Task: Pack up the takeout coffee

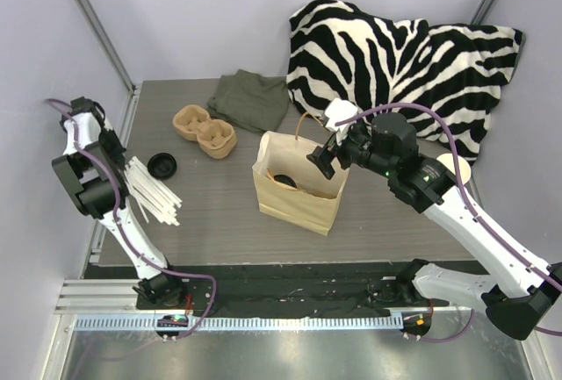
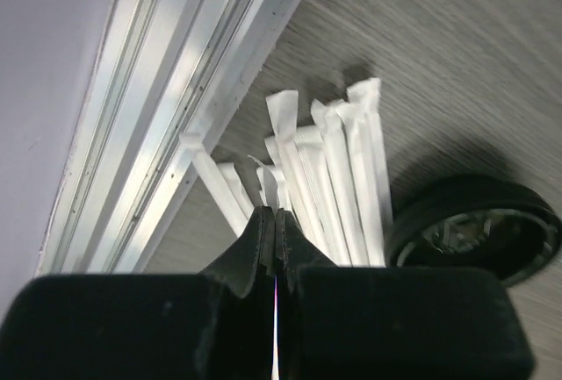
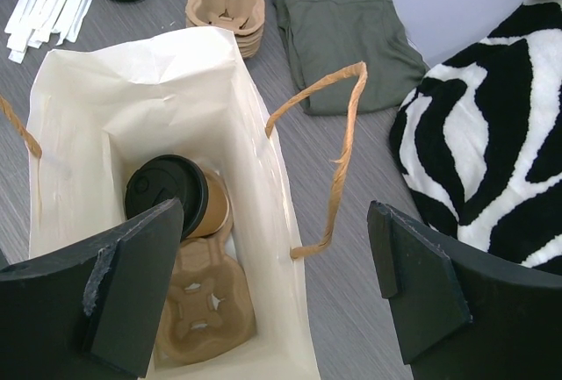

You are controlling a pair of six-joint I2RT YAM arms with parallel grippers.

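Note:
The takeout coffee (image 3: 176, 200), a brown paper cup with a black lid, stands in a cardboard cup carrier (image 3: 198, 305) at the bottom of the open paper bag (image 3: 132, 108). The bag (image 1: 299, 182) stands mid-table in the top view, the cup's lid (image 1: 285, 179) just showing inside. My right gripper (image 3: 263, 283) is open and empty, held above the bag's right rim near its twine handle (image 3: 338, 134); in the top view it (image 1: 320, 159) hovers over the bag's far right corner. My left gripper (image 2: 275, 218) is shut on one of the white wrapped straws (image 2: 338, 178).
A loose black lid (image 1: 162, 166) lies beside the straws (image 1: 154, 191) at the left. A stack of cup carriers (image 1: 204, 129) and a folded green cloth (image 1: 250, 99) lie at the back. A zebra-print cloth (image 1: 395, 55) fills the back right corner.

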